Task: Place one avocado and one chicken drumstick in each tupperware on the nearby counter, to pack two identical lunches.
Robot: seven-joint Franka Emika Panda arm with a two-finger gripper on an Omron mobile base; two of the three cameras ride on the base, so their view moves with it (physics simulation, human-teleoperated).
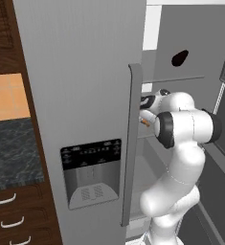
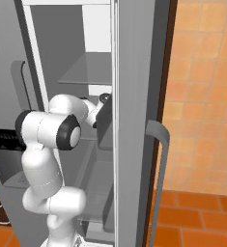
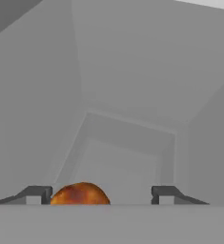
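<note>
Between the two dark fingertips of the hand (image 3: 101, 195) sits a browned chicken drumstick (image 3: 80, 194), close against the finger on the hand view's left, with open space to the other finger; the fingers stand apart around it and I cannot tell that they pinch it yet. To do this step well, I judge the hand should centre on the drumstick before closing, so that it is not nudged sideways, then draw straight back out of the fridge (image 1: 85, 95). The arm (image 1: 181, 129) reaches in past the fridge door (image 1: 80, 72) with its long handle (image 1: 133, 143), which is the main thing to clear on the way out (the gap looks narrow). Higher up lies a dark avocado (image 1: 179, 58). Off to the side lies the speckled worktop (image 1: 11, 153) above drawers (image 1: 8, 210).
</note>
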